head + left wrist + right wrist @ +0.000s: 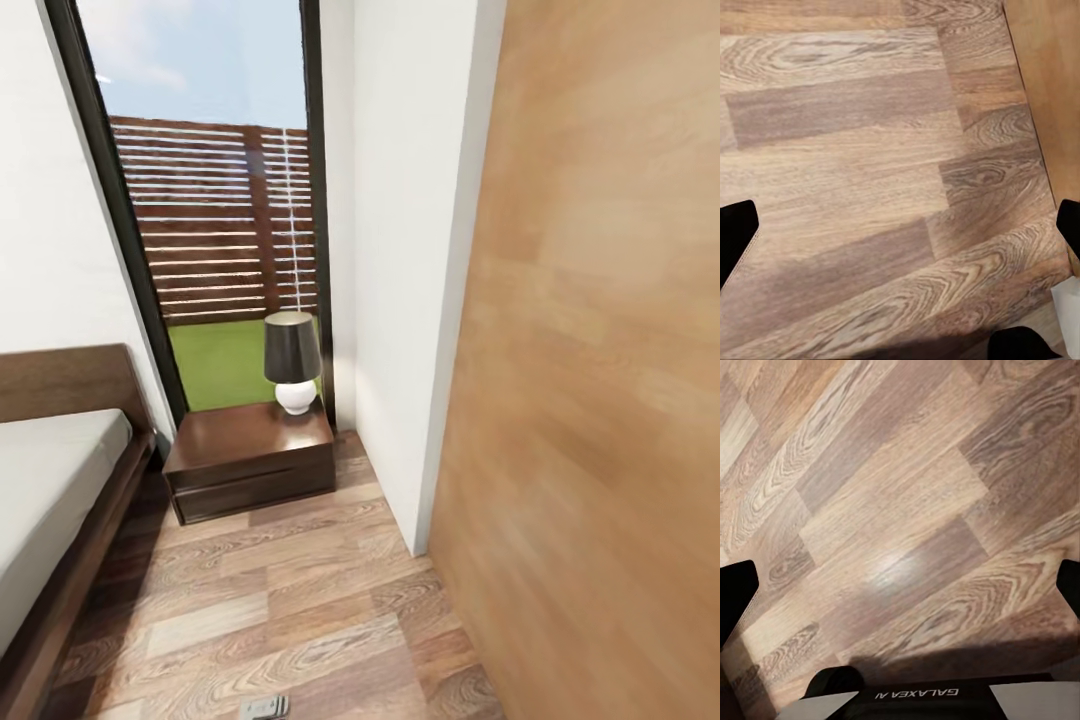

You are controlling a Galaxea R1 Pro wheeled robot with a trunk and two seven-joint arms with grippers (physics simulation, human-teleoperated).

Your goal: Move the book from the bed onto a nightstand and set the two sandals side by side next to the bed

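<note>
Where the bed (50, 480) ends, nightstand (250, 455) holds lamp (292, 362)

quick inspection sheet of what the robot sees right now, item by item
surface: brown wood-plank floor, bare in both wrist views.
job's things: bed with pale mattress and dark wooden frame at the head view's left; nightstand beside it, under the window.
clutter: lamp with dark shade and white base, standing on the nightstand's back right corner.
grippers: left tool and right tool both open, fingertips wide apart at the picture edges, holding nothing, hanging over the floor.
cables: nothing seen.
surroundings: tall dark-framed window with slatted fence and grass outside; white wall; light wooden panel close on the right.
</note>
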